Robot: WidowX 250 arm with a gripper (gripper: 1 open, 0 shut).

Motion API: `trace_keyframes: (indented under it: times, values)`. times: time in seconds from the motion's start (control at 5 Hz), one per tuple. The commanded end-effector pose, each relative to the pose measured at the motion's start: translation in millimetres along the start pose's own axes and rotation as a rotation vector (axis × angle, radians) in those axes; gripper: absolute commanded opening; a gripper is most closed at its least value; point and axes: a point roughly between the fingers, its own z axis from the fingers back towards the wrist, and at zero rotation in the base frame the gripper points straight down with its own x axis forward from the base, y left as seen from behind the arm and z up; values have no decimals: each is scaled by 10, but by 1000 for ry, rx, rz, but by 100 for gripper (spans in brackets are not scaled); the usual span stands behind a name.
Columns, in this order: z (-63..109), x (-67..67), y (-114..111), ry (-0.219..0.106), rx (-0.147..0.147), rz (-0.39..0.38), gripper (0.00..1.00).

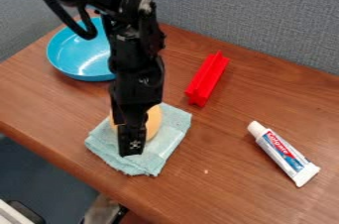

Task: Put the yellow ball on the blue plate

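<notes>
The black robot hand (134, 141) is pointed straight down over the small, smooth yellow-orange ball (153, 121). Its fingers are spread wide, and nothing is pinched between them. The near finger is seen in front of the ball, so only the right side and a thin strip of the left side of the ball are shown. Whether the ball is touched by the fingers cannot be told.

The ball is set on a pale teal folded cloth (139, 141), near the front edge of the brown wooden desk (252, 94). The round, bright blue plastic plate (77, 53) is placed at the back left of the desk, well apart from the ball, and nothing is seen inside it.

A long red plastic block (207, 77) is laid to the right of the arm. A white toothpaste tube with red and blue print (283, 152) is laid near the right front edge.

A grey wall (252, 10) is seen behind the desk.

The black arm (130, 45) is reached in from the top left and is bent down to the hand.
</notes>
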Motion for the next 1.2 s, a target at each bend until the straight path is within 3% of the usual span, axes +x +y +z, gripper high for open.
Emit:
trace_keyframes:
  times: [0.0,1.0]
  values:
    - [-16,33,67,-12,13,1,100]
    - [-182,69,135,0,-17,13,100]
